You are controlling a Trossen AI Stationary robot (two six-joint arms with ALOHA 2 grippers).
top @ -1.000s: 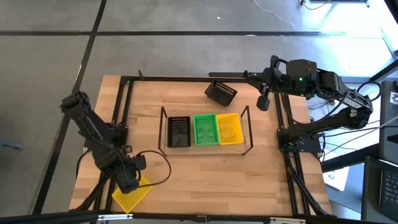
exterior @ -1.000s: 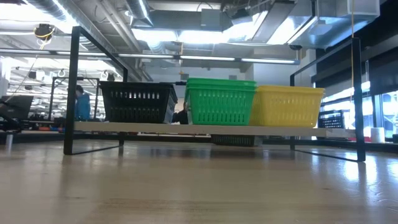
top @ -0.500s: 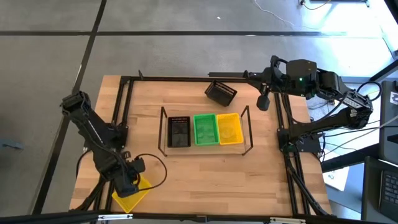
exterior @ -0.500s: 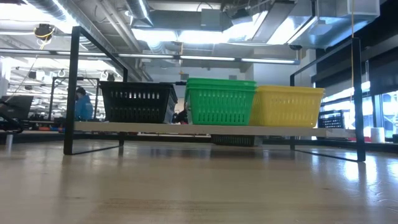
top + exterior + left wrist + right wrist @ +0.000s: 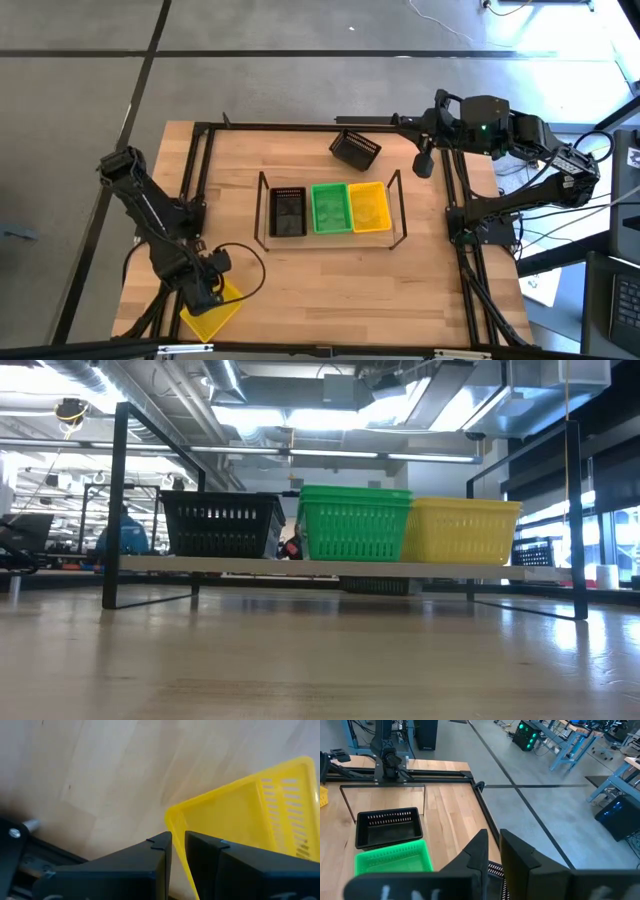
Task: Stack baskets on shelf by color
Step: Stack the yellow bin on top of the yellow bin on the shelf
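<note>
The wooden desk (image 5: 320, 280), pale planks framed by black metal rails, looks as it did a second ago, and so does the shelf (image 5: 330, 212) at its middle: thin black wire uprights over a light wood base, holding a black basket (image 5: 288, 212), a green basket (image 5: 330, 208) and a yellow basket (image 5: 369, 206) side by side, all perforated plastic with flared rims. A loose black basket (image 5: 355, 150) lies tilted near the far edge, unmoved. The left arm has shifted slightly toward the near left corner, where its claw (image 5: 208, 293) sits above the rim of a loose yellow basket (image 5: 212, 310); in the wrist view the two dark fingers (image 5: 150, 865) stand nearly together with the basket's thin wall edge below them, so the claw is not yet closed on that rim. The right arm waits high beyond the far right corner, unchanged, its claw (image 5: 424, 165) holding nothing, fingers (image 5: 480, 855) a narrow gap apart. In the low view, a person in blue (image 5: 122, 538) behind the desk has bent lower than before.
</note>
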